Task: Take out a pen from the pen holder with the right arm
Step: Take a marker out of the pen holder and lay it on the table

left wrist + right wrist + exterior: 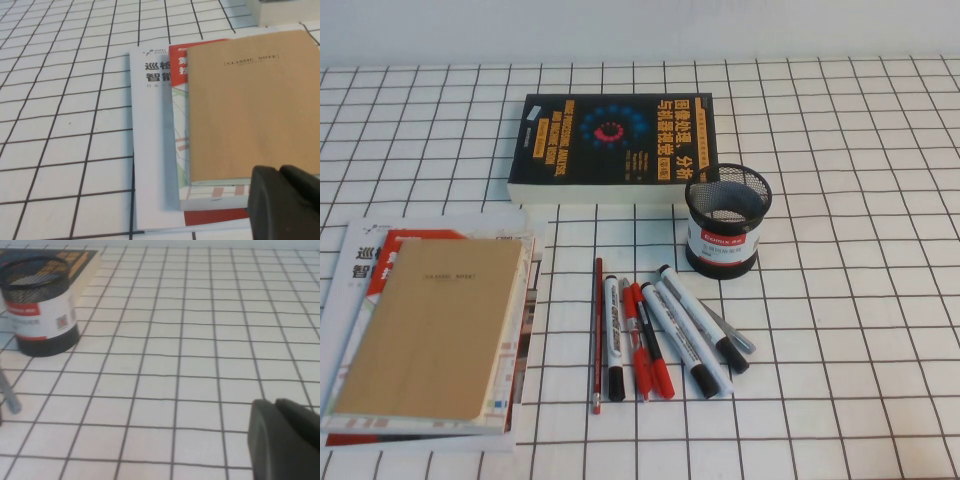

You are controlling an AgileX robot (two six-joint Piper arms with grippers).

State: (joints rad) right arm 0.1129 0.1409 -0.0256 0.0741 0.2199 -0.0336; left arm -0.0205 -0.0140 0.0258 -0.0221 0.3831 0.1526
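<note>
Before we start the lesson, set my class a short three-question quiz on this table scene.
1. True or false: no pen sticks out of the pen holder.
2. Which gripper hangs by the notebook?
3. The pens lie: A) inside the pen holder, B) on the table, C) on the notebook.
Key: 1 true. 2 The left gripper; the right gripper, shut, hangs over bare table near the pen holder. 3 B.
</note>
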